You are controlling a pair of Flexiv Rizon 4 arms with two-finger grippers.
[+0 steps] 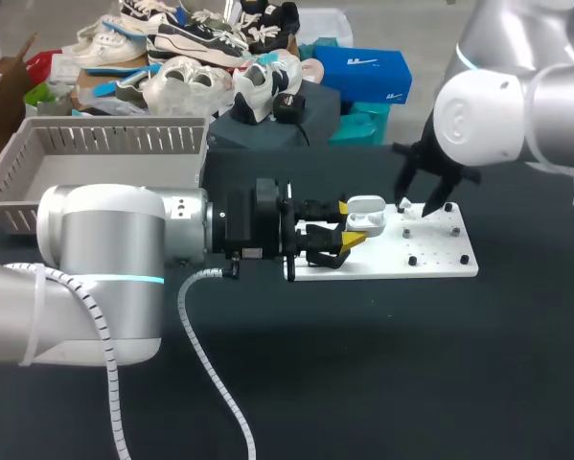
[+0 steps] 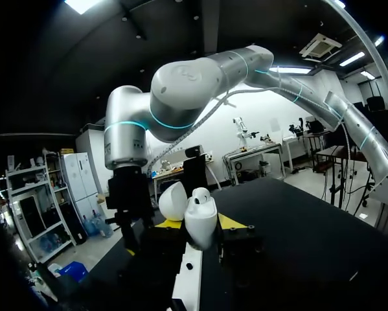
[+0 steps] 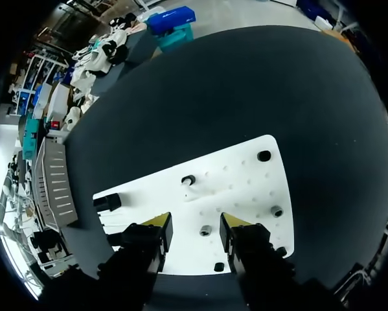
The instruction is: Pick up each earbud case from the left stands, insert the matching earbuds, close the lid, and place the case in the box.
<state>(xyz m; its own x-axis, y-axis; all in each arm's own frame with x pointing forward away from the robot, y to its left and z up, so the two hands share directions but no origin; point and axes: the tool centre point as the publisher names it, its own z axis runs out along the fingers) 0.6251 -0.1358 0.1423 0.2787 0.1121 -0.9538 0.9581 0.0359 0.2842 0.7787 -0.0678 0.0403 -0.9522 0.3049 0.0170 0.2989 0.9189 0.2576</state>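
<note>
White board under earbud case (image 1: 365,221), upright between left fingers (image 1: 350,241), lid (image 1: 366,202) open.

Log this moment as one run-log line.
left gripper: shut on earbud case, lid open | right gripper: open, empty, above white board

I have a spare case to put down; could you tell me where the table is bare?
Bare: the table in front of the white board, right of the cable. The board's right end carries only pegs. Crowded: its left end, where the left gripper holds the earbud case, the right gripper just beyond.
</note>
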